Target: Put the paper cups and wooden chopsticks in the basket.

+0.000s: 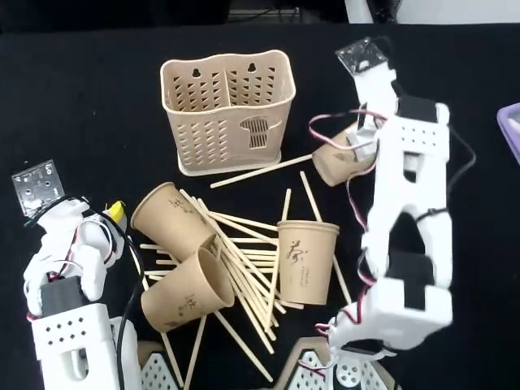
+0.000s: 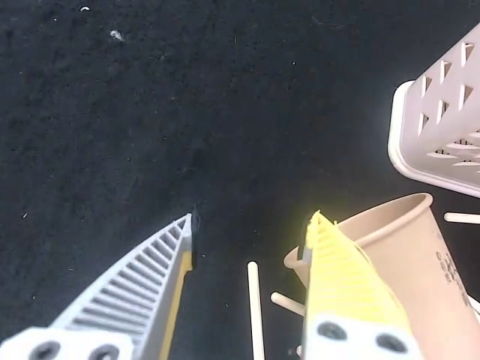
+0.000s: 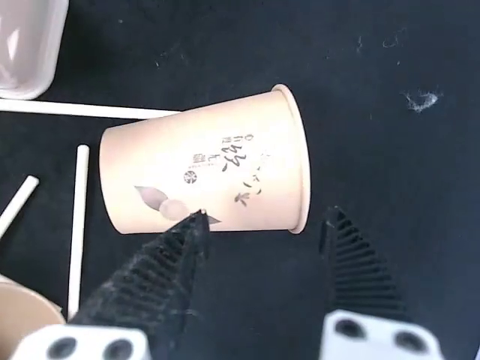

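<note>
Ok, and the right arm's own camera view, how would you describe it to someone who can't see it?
A paper cup lies on its side on the black table, with the open gripper close over it. A few wooden chopsticks lie beside the cup, and a corner of the basket shows at the edge.

We see basket (image 1: 227,114) back-ctr on table (image 1: 97,97); chopsticks pile (image 1: 244,260) w/ three cups (image 1: 307,260) in front; fourth cup (image 1: 337,162) right of basket.

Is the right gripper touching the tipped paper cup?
Cannot tell. In the right wrist view one finger of the right gripper overlaps the paper cup, hiding any contact or gap.
</note>
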